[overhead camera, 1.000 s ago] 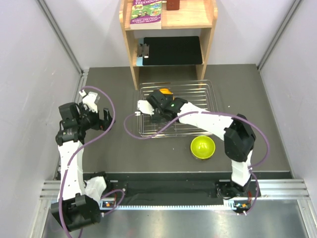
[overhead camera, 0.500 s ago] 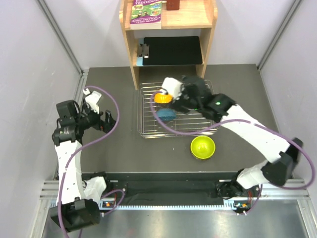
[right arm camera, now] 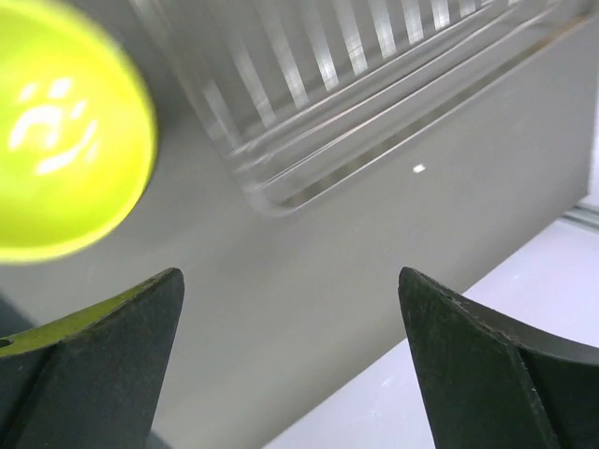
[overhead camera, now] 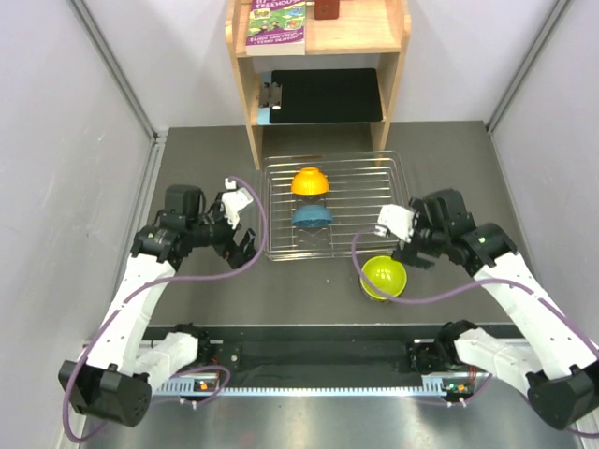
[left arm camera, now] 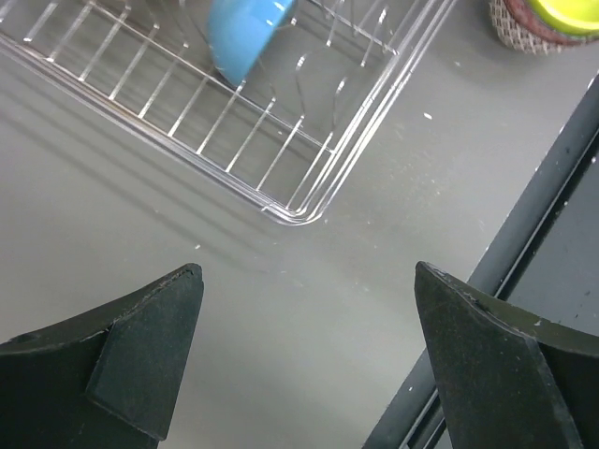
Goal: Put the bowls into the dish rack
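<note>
Top external: high above near edge, faces steeply down, far, takes in whole table [overhead camera: 206,168]. Left wrist: close, angled down at dish rack [left arm camera: 299,210] near-left corner. Right wrist: close, blurred, over near-right corner. All three share rack, lime-green bowl [right arm camera: 65,131].

The left gripper [left arm camera: 307,281] stands wide open, its two black fingers [left arm camera: 140,365] at the lower corners with only bare grey table [left arm camera: 140,215] between them. Just beyond the jaws lies the rounded near corner of the wire dish rack [left arm camera: 295,213]. Farther beyond, toward the left finger's side, a blue bowl [left arm camera: 245,33] leans on edge among the rack's tines. Far beyond the right finger, outside the rack, sits a lime-green bowl [left arm camera: 566,11] over a brownish patterned rim [left arm camera: 513,23]. A black strip [left arm camera: 543,187] runs diagonally past the right finger.
</note>
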### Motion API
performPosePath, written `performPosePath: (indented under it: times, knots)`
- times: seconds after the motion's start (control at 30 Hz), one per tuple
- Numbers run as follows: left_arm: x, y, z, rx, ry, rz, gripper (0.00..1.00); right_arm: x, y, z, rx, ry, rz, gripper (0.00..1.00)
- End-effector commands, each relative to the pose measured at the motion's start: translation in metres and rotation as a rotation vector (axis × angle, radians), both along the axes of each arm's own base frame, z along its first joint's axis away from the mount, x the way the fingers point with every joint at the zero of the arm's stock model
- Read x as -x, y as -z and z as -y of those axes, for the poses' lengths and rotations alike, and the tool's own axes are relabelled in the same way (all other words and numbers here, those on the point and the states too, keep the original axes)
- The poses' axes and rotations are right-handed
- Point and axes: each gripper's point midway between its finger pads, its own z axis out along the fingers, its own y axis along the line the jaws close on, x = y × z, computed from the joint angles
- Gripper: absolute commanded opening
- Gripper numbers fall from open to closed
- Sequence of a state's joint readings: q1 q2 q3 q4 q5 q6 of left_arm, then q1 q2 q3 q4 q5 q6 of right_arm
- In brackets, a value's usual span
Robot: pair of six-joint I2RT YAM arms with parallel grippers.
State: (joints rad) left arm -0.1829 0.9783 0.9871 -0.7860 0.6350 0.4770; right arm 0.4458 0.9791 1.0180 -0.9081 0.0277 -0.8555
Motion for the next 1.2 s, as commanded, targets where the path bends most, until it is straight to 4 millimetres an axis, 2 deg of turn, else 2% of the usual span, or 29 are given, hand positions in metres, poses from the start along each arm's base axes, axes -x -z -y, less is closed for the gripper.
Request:
performPosePath:
  times: [0.0, 0.13, 0.3, 0.43, 0.6, 0.93, 1.17]
  knots:
    - [-0.005, 0.004, 0.004, -0.046, -0.007, 0.001, 0.99, 0.032, 0.024, 0.015, 0.081, -0.103, -0.077, 0.97]
    - [-0.007, 0.015, 0.007, -0.100, -0.005, -0.014, 0.99, 0.039, 0.046, 0.026, 0.116, -0.096, -0.111, 0.96]
    - [-0.005, 0.032, 0.016, -0.142, 0.024, -0.044, 0.99, 0.022, 0.063, 0.037, 0.102, -0.034, -0.092, 0.95]
    - [-0.004, 0.038, 0.021, -0.162, 0.054, -0.056, 0.99, 0.008, 0.071, 0.038, 0.082, -0.015, -0.116, 0.94]
    - [-0.003, 0.044, 0.028, -0.185, 0.084, -0.071, 0.99, -0.016, 0.065, 0.034, 0.043, 0.016, -0.070, 0.94]
    - [-0.025, 0.065, 0.024, -0.278, 0.023, -0.033, 0.99, -0.063, 0.057, 0.029, -0.016, 0.115, 0.042, 0.94]
    - [-0.041, 0.077, 0.020, -0.314, -0.032, -0.011, 0.99, -0.078, 0.057, 0.025, -0.041, 0.142, 0.056, 0.95]
